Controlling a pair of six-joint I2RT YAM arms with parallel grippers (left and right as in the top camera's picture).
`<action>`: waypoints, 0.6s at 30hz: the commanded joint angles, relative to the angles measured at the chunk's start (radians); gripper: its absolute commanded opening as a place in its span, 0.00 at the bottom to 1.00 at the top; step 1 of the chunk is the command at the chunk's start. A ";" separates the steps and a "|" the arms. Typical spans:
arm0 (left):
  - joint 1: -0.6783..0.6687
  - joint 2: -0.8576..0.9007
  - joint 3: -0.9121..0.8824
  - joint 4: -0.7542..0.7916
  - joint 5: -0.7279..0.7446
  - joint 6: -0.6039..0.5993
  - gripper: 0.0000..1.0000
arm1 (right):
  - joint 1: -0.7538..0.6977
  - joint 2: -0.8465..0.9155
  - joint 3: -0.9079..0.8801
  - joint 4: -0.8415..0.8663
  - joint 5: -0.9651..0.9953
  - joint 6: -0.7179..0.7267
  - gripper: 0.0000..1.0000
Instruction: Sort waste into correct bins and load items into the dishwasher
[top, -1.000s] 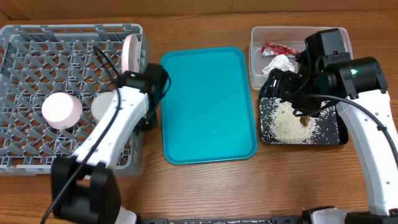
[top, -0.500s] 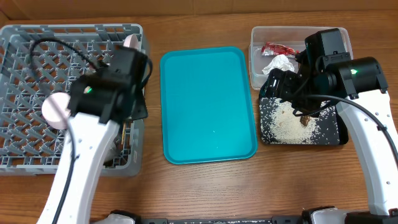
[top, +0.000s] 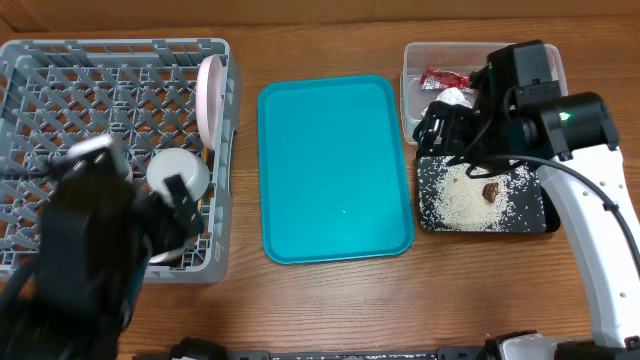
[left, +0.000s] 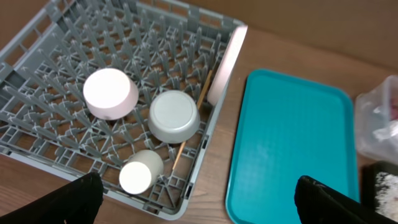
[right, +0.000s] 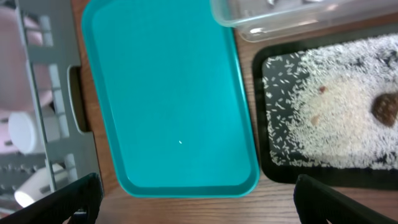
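Note:
The grey dish rack (left: 37, 134) holds an upturned white bowl (left: 111, 93), another white bowl (left: 175, 116), a small white cup (left: 141, 173), wooden chopsticks (left: 189, 127) and a white plate (left: 227, 65) standing on edge. My left gripper (left: 199, 211) hangs open high above the rack, holding nothing. The clear tub (top: 412, 110) contains a red wrapper (top: 445, 77) and a paper wad (top: 452, 97). The black tray (right: 273, 171) carries rice grains (right: 336, 118) and a brown lump (right: 385, 107). My right gripper (right: 196, 208) is open and empty, near the clear tub and the black tray.
A flat teal serving tray (top: 335, 170) lies between the rack and the bins, with nothing on it but a tiny speck. The blurred left arm (top: 95, 250) covers the rack's front part in the overhead view. Bare wood runs along the table's front.
My left gripper has opened and the arm has risen high above the rack. The right arm has shifted slightly toward the clear tub.

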 joint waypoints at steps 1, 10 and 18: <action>0.007 -0.043 0.016 -0.009 0.011 0.017 1.00 | 0.049 -0.094 0.016 0.016 0.023 -0.121 1.00; 0.007 -0.061 0.015 -0.066 0.012 -0.003 1.00 | 0.194 -0.344 0.016 0.074 0.214 -0.145 1.00; 0.007 -0.060 0.015 -0.068 0.012 -0.003 1.00 | 0.195 -0.392 0.016 0.062 0.210 -0.145 1.00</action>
